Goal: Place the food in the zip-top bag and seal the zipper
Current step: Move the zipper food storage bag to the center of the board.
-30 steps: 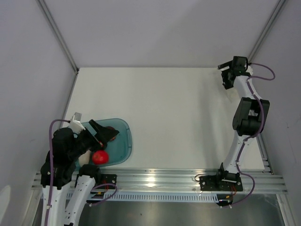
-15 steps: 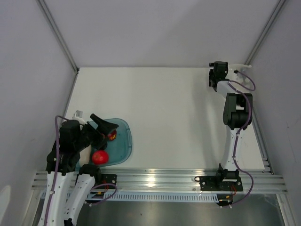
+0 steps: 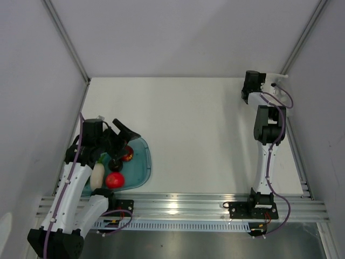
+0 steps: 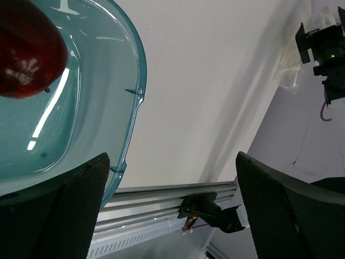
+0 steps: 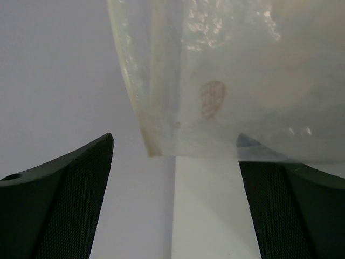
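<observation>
Our left end effector [image 4: 171, 162] hangs wide open over the small toy food [image 3: 114, 179] in the teal see-through tray [image 4: 141, 97]. Our right end effector [image 5: 175, 139], wide too, faces the clear crinkly bag [image 5: 226, 70] at the desk's far corner. We should pinch one piece gently.

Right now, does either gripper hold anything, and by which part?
Nothing is held. The left gripper hangs open over the teal tray; the right gripper faces the zip-top bag with jaws wide apart.
</observation>
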Controlling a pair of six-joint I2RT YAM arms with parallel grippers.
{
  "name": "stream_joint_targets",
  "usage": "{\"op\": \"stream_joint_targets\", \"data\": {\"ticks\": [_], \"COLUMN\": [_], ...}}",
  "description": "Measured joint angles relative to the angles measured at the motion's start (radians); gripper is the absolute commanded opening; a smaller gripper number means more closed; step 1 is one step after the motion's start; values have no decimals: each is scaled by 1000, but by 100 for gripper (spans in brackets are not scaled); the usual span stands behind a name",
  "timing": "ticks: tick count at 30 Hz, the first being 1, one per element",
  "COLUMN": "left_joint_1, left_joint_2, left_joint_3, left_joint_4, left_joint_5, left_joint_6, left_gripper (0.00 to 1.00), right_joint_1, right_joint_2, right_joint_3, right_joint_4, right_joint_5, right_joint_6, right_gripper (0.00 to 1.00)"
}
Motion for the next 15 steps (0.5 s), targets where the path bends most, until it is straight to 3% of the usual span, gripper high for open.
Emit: {"op": "stream_joint_targets", "data": {"ticks": [6,7,12,15], "left_joint_1": [0,0,0,0], "left_joint_2": [74,85,127,139], "left_joint_3": [52,62,109,115], "left_joint_4": [7,7,11,19], "left_joint_5": [-13,-13,-16,-15], "left_joint_6": [32,40,64,67], "left_gripper": [99,99,100,99], "right_joint_1": [-40,-48,-82,-90], "right_joint_2": [31,38,67,68], "right_joint_3": [32,32,27,14], "right_joint_4": [36,38,60,72], "right_joint_5": [11,11,3,-8], "right_joint_6": [14,18,41,48], "right_gripper": [56,45,8,0]}}
